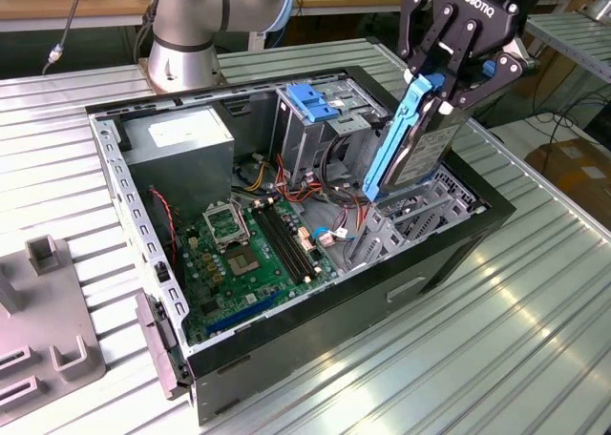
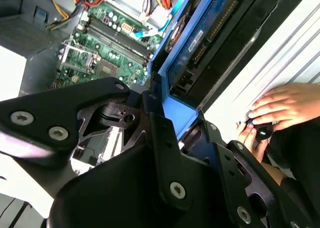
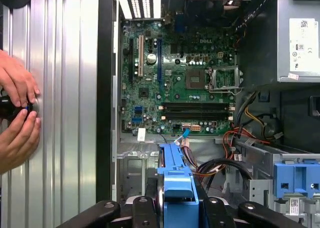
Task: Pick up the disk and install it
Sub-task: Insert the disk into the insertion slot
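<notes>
The disk (image 1: 425, 149) hangs on edge, tilted, over the open computer case (image 1: 124, 201), a blue bracket rail (image 1: 391, 144) along its side. My gripper (image 1: 441, 84) is shut on its upper end. Its lower end sits just above the grey drive bay (image 1: 406, 227) at the exterior view's right end of the case. In the second wrist view the disk's (image 2: 210, 43) connector edge and blue bracket run out from between my black fingers (image 2: 162, 133). In the first wrist view the blue bracket (image 3: 177, 180) rises from my gripper (image 3: 177, 210) toward the motherboard (image 3: 185, 83).
Inside the case are the green motherboard (image 1: 253, 249), a grey power-supply box (image 1: 186, 139), a drive cage with a blue handle (image 1: 310, 101) and loose cables. A person's hands (image 3: 17, 113) rest on the ribbed table beside the case. A grey fixture (image 1: 43, 311) stands at the exterior view's left.
</notes>
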Controlling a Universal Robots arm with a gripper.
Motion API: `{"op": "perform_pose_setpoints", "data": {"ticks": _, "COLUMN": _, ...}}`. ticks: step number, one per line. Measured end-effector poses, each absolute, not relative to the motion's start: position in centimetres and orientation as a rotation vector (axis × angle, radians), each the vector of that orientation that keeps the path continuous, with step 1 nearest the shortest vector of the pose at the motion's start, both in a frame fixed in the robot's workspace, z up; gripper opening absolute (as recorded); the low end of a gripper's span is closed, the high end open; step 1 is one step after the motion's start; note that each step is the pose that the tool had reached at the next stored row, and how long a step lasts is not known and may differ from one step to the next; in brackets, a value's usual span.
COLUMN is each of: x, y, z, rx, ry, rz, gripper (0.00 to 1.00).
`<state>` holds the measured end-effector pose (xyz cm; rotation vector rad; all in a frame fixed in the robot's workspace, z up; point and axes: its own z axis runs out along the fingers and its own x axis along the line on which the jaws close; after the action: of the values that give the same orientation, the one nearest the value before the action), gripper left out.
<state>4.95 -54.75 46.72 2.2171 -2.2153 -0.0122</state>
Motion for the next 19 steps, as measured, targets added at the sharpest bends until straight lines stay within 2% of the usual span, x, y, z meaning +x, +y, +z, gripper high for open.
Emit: {"op": "perform_pose_setpoints", "data": {"ticks": 19, "x": 7.1, "y": -56.3, "z": 45.4, "rx": 2.199, "ry": -2.225, "rz": -0.003, "gripper": 0.37}}
